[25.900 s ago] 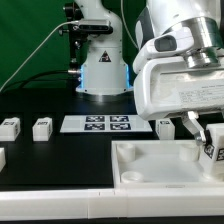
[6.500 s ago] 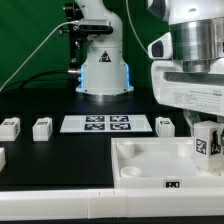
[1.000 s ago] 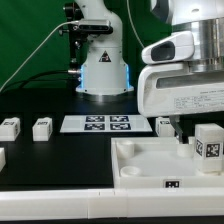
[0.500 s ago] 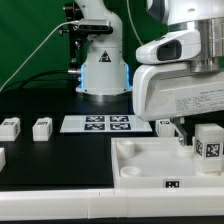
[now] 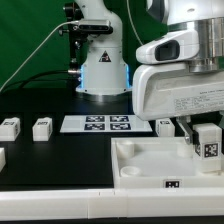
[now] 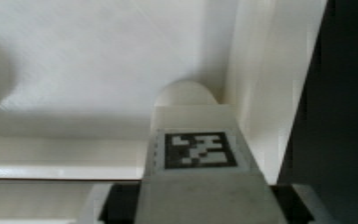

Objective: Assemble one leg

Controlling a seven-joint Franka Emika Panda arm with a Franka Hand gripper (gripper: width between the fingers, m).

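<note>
We are seeing hand gripping blocky white plastic leg; wrist view showing its checkered tag, smooth tabletop.

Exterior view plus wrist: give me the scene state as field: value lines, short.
gripper: closed on the leg
held leg: upright, tag visible, standing in the tabletop's corner on the exterior view's right
tabletop: flat on table, front
loose legs: on table, untouched
marker board: behind tabletop
seating in socket: cannot tell
</note>
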